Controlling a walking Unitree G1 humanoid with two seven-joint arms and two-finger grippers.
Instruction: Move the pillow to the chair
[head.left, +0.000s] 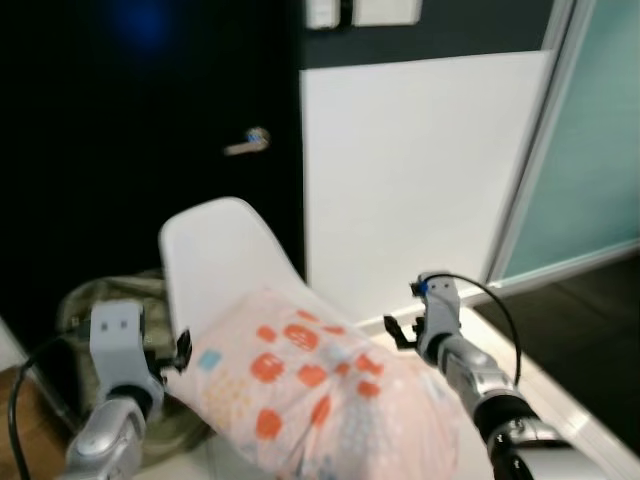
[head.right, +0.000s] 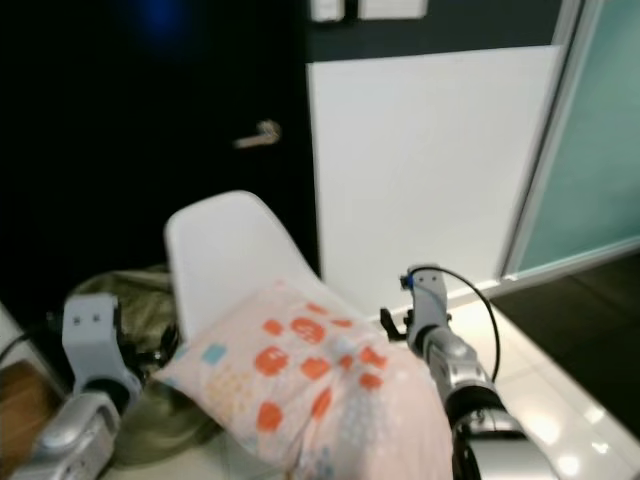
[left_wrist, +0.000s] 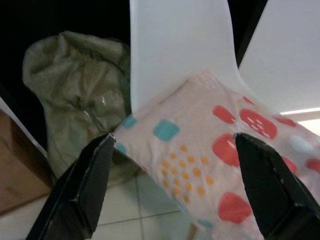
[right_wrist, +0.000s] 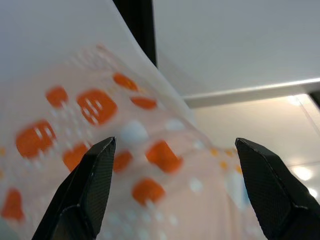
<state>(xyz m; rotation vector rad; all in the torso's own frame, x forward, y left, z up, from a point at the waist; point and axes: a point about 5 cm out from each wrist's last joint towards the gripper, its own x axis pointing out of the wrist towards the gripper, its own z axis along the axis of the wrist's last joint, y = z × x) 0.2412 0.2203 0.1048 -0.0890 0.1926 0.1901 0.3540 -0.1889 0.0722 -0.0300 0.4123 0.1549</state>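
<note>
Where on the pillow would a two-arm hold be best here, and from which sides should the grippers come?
Probably at its two opposite side edges, one gripper from each side. The pillow is wide, soft and lying against the white chair, so a single pinch would let it sag. The left gripper and right gripper already flank it with fingers spread wide, suited to pressing inward together.

Head stereo pair looks down; wrist cameras close, sharing pillow (head.left: 320, 390), chair (head.left: 225, 260).
</note>
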